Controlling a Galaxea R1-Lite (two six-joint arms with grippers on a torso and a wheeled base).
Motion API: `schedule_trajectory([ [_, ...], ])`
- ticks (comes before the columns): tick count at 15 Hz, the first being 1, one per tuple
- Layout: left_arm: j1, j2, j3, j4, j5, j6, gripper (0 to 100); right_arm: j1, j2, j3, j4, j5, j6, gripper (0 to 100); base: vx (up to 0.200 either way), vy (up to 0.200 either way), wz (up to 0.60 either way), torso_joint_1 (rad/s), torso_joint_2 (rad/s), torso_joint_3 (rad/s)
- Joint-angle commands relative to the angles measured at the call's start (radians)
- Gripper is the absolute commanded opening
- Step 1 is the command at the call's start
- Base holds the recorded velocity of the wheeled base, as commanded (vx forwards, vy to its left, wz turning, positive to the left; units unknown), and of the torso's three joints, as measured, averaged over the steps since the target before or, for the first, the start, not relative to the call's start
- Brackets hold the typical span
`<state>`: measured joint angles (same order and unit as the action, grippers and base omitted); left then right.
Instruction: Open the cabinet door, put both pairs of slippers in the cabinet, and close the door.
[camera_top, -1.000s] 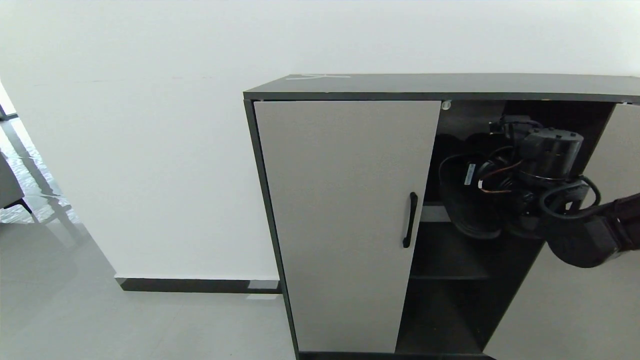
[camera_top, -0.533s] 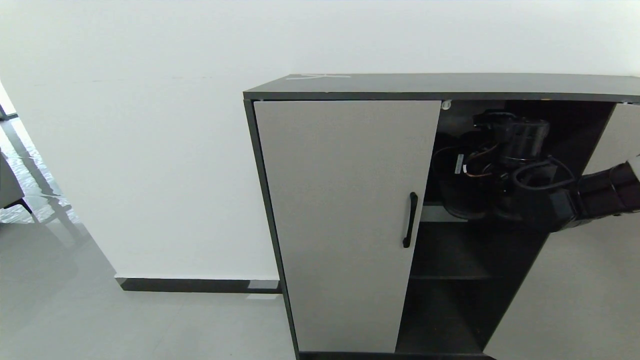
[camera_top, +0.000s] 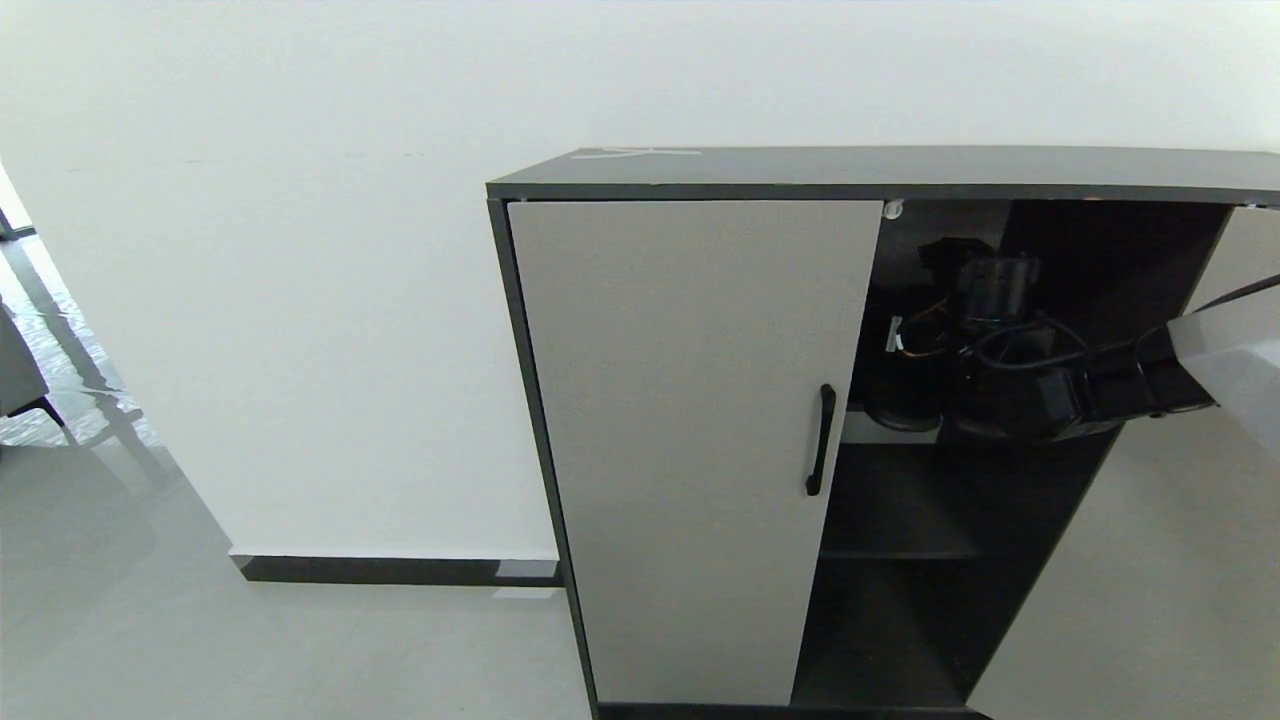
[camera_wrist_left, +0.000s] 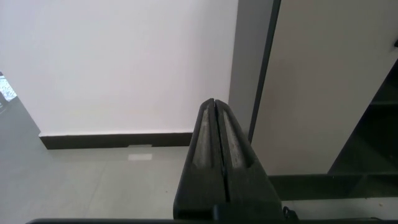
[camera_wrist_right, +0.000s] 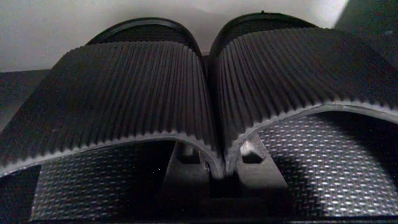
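Right arm is inside the cabinet (camera_top: 900, 170), in the upper compartment on the right half. The right door (camera_top: 1150, 600) is swung open towards the robot and the left door (camera_top: 690, 440) is closed, its handle (camera_top: 820, 440) untouched.

Right gripper (camera_wrist_right: 217, 158) is clamped on a pair of black slippers (camera_wrist_right: 124, 93). The two fingers (camera_wrist_right: 186, 155) pinch the inner edges of both ribbed straps together, so one grasp carries the pair side by side with the footbeds hanging below. That looks like a sensible way to move two loose items in one trip.

In the head view the black slippers (camera_top: 900, 405) sit low at the left of the open bay, right at the front edge of the upper shelf (camera_top: 880, 428). I cannot tell whether they touch the shelf or hang just over it.

Left gripper (camera_wrist_left: 214, 143) is pinched shut on nothing. It is parked outside the cabinet near the left door, over the floor (camera_top: 250, 650), and keeps clear of the open bay.

My read is that this is the placing step, with the pair roughly at drop position. Next it needs the soles settled on the shelf before letting go, far enough in that the right door can close. The risk is a slipper overhanging the shelf edge and blocking the door.

The lower shelves look empty, with no other pair in there.
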<state>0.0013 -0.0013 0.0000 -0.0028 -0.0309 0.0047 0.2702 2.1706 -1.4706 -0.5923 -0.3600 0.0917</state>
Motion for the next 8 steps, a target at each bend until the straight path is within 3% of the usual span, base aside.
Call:
schedule_trajectory([
  [1,0.000,0.001,0.000,0.000,0.000,0.000,0,-0.005,0.009,-0.030,0.014,0.003,0.002,0,0.000,0.000,0.00,0.000,0.00,0.000],
  [5,0.000,0.001,0.000,0.000,0.000,0.000,0,-0.006,0.009,-0.054,0.063,0.018,0.002,0,0.000,0.000,0.00,0.000,0.00,0.000],
  [6,0.000,0.001,0.000,0.000,0.000,0.000,0,-0.006,0.011,-0.054,0.063,0.018,0.002,100,0.000,0.000,0.00,0.000,0.00,0.000],
  [8,0.000,0.001,0.000,0.000,0.000,0.000,0,-0.005,0.006,-0.039,0.063,0.018,0.003,100,0.000,0.000,0.00,0.000,0.00,0.000],
])
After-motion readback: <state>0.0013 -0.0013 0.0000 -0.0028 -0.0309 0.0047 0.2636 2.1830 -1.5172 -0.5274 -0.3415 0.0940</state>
